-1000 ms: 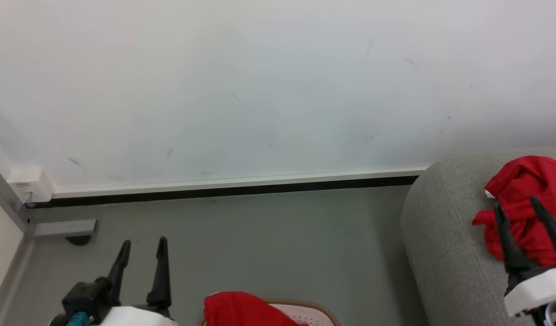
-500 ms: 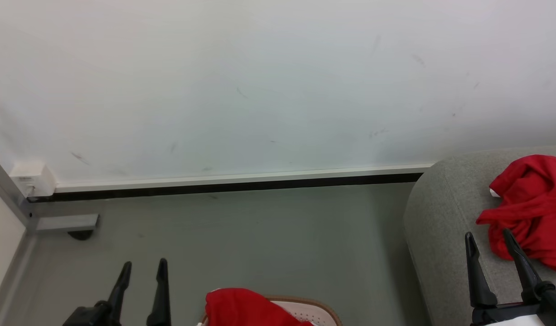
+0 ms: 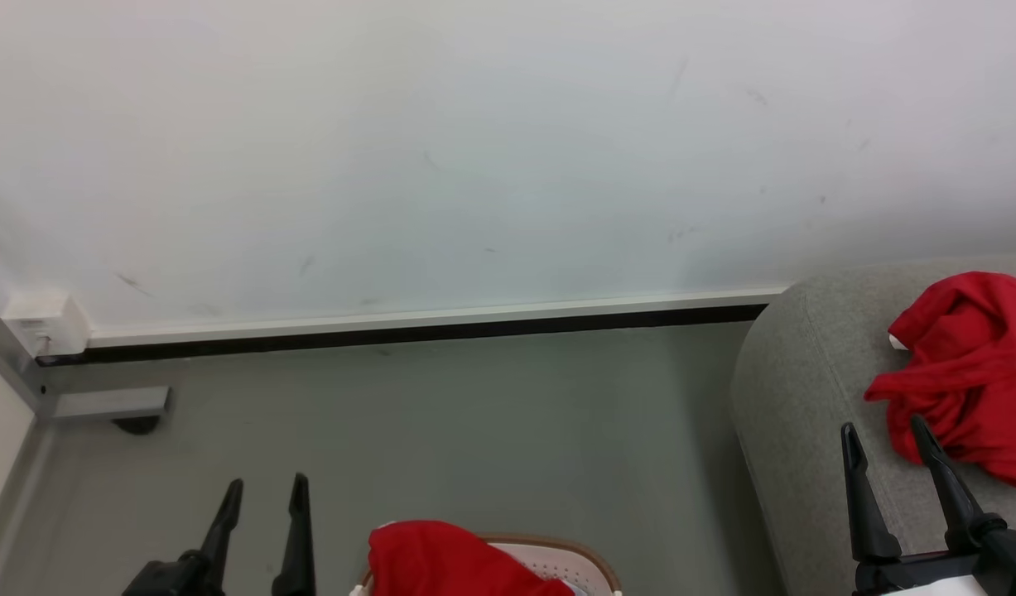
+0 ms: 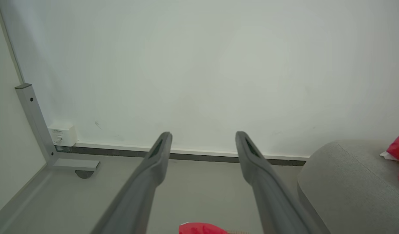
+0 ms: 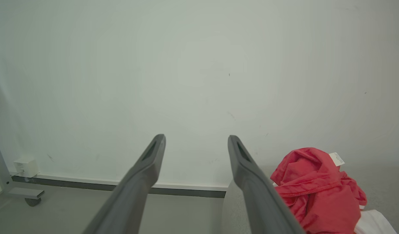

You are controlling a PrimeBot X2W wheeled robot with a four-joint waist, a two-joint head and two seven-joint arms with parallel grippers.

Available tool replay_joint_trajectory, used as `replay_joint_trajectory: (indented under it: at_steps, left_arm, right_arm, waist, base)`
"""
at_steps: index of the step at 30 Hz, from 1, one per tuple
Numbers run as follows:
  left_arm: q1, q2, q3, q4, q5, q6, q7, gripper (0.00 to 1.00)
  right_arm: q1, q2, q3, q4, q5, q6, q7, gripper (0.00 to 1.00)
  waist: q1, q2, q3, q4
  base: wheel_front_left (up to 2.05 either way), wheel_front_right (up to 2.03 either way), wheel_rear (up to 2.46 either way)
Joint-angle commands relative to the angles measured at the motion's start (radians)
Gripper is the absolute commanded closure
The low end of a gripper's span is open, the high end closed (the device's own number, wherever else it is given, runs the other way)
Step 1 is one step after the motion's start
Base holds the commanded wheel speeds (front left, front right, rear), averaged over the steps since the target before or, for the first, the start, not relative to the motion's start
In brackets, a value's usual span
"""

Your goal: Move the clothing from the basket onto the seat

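One piece of red clothing [image 3: 967,372] lies crumpled on the light grey seat [image 3: 793,414], near its rounded left edge. A second red piece [image 3: 437,563] is heaped in the basket [image 3: 570,546], which stands on the floor [image 3: 491,430] at the bottom edge of the head view, left of the seat and apart from it. The basket's tan rim and a patch of perforated white wall show beside the cloth. In the right wrist view the garment on the seat carries a white tag [image 5: 336,158] with fine print too small to read. The same view shows a bit of white cloth [image 5: 375,222] under the garment's lower edge. The head view gives the tag as a mere white fleck at the picture's right edge. The right gripper [image 3: 882,425] is over the seat just left of that garment, fingers spread wide with nothing between them. The left gripper [image 3: 267,483] is over the floor left of the basket, equally spread and empty. Behind runs a scuffed white wall [image 3: 474,165] with a pale skirting above a dark strip. At its left end sits a small white socket box [image 3: 40,323]; the left wrist view shows a label on it, unreadable, and a grey metal post [image 4: 35,120] whose foot rests on a dark castor [image 4: 84,174].
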Motion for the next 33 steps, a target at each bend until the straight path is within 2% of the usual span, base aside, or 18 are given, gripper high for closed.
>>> replay_joint_trajectory:
  at_steps: [1,7,13,17,23,28,33]
  left_arm:
    - [-0.011,-0.004,0.0,0.007,0.013,-0.006,0.0,0.0]
    - [-0.064,-0.012,-0.022,0.043,0.033,-0.026,0.0,0.0]
    - [-0.201,-0.01,-0.069,0.148,0.054,-0.045,0.0,0.0]
    - [-0.33,0.008,-0.111,0.271,0.066,-0.067,0.01,0.0]
    - [-0.514,0.042,-0.19,0.533,0.058,-0.089,0.072,0.0]
    - [-0.627,0.057,-0.269,0.737,0.06,-0.094,0.132,0.0]
    - [-0.703,0.077,-0.375,0.884,0.037,-0.093,0.168,0.0]
  right_arm:
    - [0.003,0.0,0.001,-0.007,0.001,-0.002,-0.003,0.0]
    - [-0.038,-0.012,0.018,-0.013,0.015,-0.002,-0.002,0.0]
    - [-0.119,-0.014,0.018,-0.048,0.036,-0.002,-0.001,0.0]
    - [-0.19,-0.002,0.007,-0.075,0.046,-0.002,-0.001,0.0]
    - [-0.282,0.001,-0.003,-0.101,0.051,-0.002,-0.001,0.0]
    - [-0.331,0.015,-0.03,-0.12,0.065,-0.002,-0.001,0.0]
    - [-0.361,0.03,-0.037,-0.134,0.082,-0.002,-0.001,0.0]
  waist:
    - [0.0,0.0,0.009,-0.005]
    - [0.0,0.0,0.074,-0.03]
    - [0.0,0.0,0.244,-0.066]
    - [0.0,0.0,0.371,-0.091]
    - [0.0,0.0,0.521,-0.136]
    - [0.0,0.0,0.598,-0.185]
    - [0.0,0.0,0.666,-0.231]
  base:
    - [0.0,0.0,0.0]
    - [0.0,0.0,0.0]
    - [0.0,0.0,0.0]
    - [0.0,0.0,0.0]
    - [0.0,0.0,0.0]
    - [0.0,0.0,0.0]
    - [0.0,0.0,0.0]
